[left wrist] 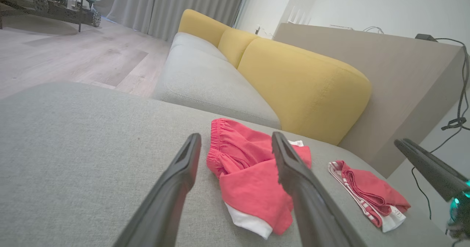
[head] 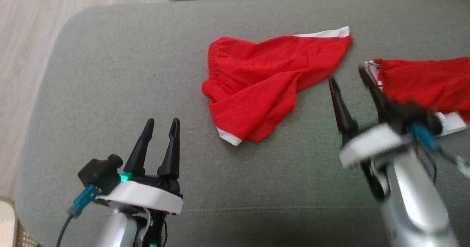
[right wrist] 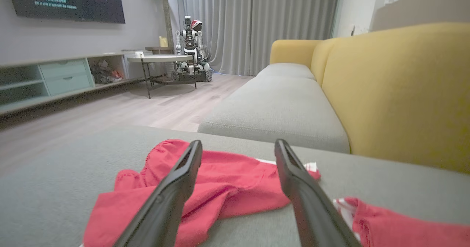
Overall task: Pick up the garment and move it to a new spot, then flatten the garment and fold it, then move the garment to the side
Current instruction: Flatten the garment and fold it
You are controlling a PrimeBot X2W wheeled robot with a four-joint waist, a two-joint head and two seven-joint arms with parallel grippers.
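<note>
A crumpled red garment [head: 264, 81] with white hems lies in the middle of the grey cushion [head: 110, 92]; the wrist views show it as well [left wrist: 249, 173] [right wrist: 227, 181]. My left gripper [head: 161, 124] stands open at the lower left, short of the garment, with nothing between its fingers [left wrist: 235, 136]. My right gripper [head: 347, 75], blurred, is open just right of the garment's lower right edge and points over it [right wrist: 238, 143]. Its dark fingers [left wrist: 426, 162] reach into the left wrist view from the right.
A second red garment [head: 426, 85] with white striped trim lies folded at the cushion's right edge [left wrist: 367, 192] [right wrist: 396, 225], beside my right gripper. A yellow sofa back [left wrist: 301, 85] rises beyond. Wooden floor [head: 29, 37] lies past the cushion's left edge.
</note>
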